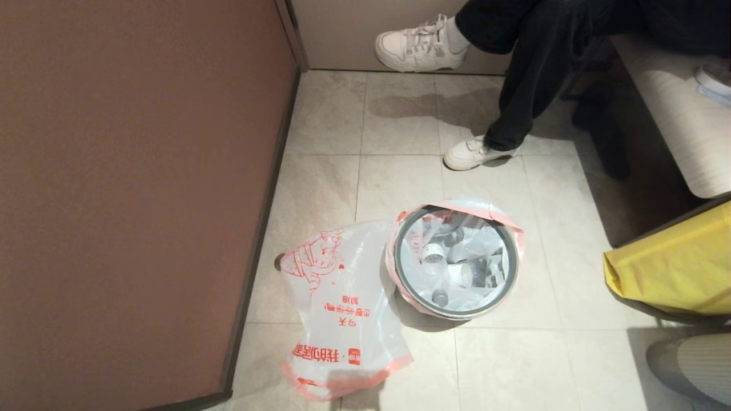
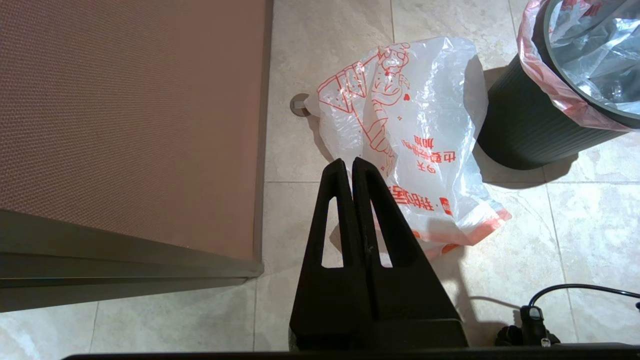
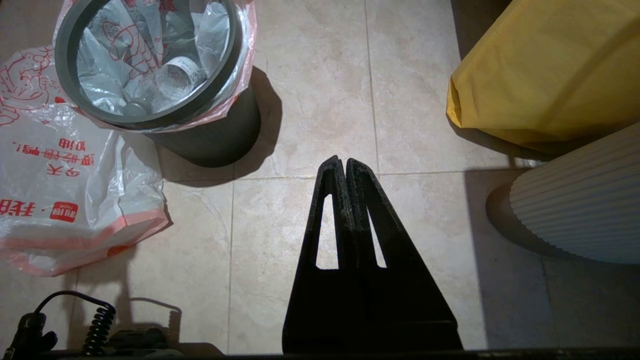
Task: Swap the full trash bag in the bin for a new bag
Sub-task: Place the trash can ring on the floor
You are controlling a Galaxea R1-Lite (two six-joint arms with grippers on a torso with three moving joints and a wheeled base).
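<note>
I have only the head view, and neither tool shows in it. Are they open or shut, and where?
Observer: Both are shut and hold nothing. The left tool points at the near edge of the flat new bag.
Operator: And the right one?
Observer: The right tool hangs over bare floor, apart from the bin.
Operator: I see only the bin's top. What about its side?
Observer: It is dark and ribbed, and the pink hem of the full bag drapes outside it.
</note>
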